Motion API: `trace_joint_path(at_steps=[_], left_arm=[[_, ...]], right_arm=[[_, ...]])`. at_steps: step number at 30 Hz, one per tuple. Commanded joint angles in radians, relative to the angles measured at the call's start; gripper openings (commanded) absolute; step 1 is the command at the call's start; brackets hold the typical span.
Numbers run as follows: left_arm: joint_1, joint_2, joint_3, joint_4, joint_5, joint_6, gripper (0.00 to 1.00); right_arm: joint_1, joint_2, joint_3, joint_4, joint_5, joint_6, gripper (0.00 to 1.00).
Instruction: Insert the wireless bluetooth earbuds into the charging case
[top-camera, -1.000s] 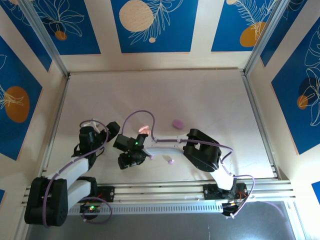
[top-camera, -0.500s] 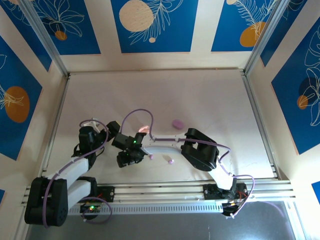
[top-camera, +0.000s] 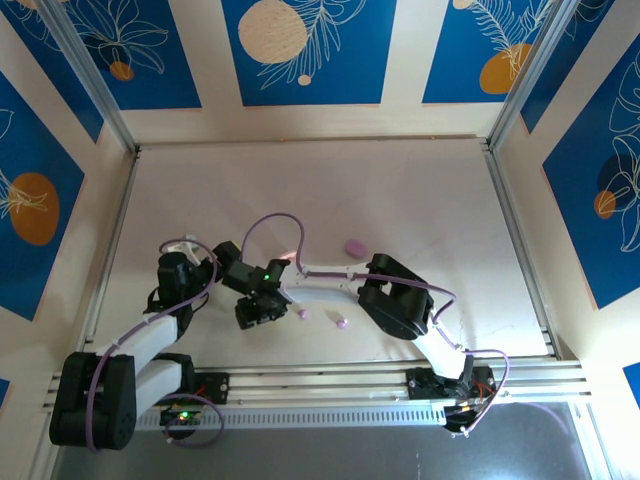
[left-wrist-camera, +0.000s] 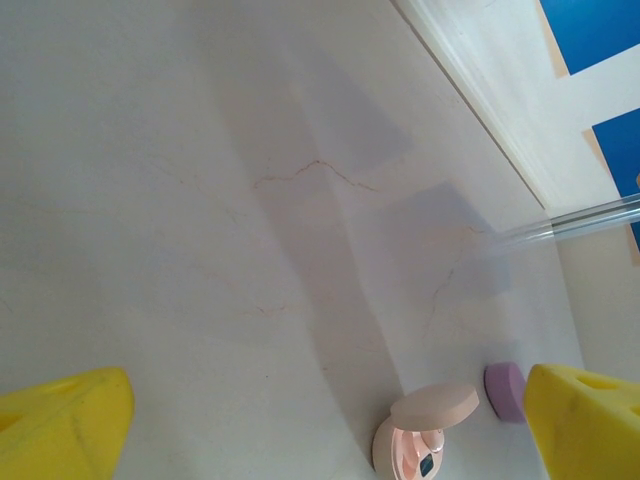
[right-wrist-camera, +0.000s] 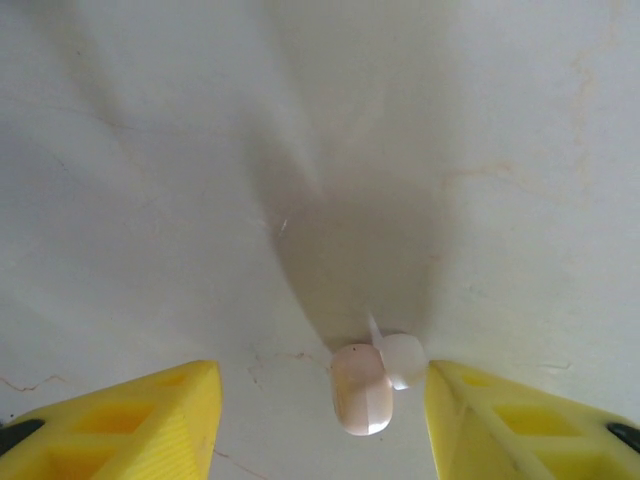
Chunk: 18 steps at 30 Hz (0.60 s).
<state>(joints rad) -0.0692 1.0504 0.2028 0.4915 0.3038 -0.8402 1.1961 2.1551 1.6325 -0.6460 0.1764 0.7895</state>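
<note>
Right wrist view: pink earbud between spread fingers

At the left, the left gripper (left-wrist-camera: 325, 400) was spread wide over the table (left-wrist-camera: 200, 200) and held nothing. Ahead of it stood the pink charging case (left-wrist-camera: 425, 440) with its lid open, and the purple case (left-wrist-camera: 504, 390) was just beside it. The right gripper (right-wrist-camera: 322, 385) was also spread and empty. A pink earbud (right-wrist-camera: 361, 392) lay on the table between its fingers, nearer to the finger at the right of that view, with its paler ear tip showing. From above, two purple earbuds (top-camera: 302, 313) lay to the right of this gripper, near it but apart. Compared with one second before, the right arm had shifted a little to the left. The purple case had stayed in place.
</note>
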Motion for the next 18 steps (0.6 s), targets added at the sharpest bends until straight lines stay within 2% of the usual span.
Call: trace_joint_path(at_steps=[1, 12, 18], left_arm=[[0.012, 0.0, -0.012, 0.031, 0.015, -0.001, 1.0], [0.012, -0.01, -0.01, 0.025, 0.016, 0.0, 1.0], [0.012, -0.013, -0.009, 0.019, 0.01, 0.003, 1.0]], right_arm=[[-0.013, 0.015, 0.039, -0.05, 0.026, -0.031, 0.56], [-0.05, 0.013, 0.056, -0.023, 0.035, -0.069, 0.56], [-0.028, -0.042, -0.002, -0.016, 0.062, -0.069, 0.56]])
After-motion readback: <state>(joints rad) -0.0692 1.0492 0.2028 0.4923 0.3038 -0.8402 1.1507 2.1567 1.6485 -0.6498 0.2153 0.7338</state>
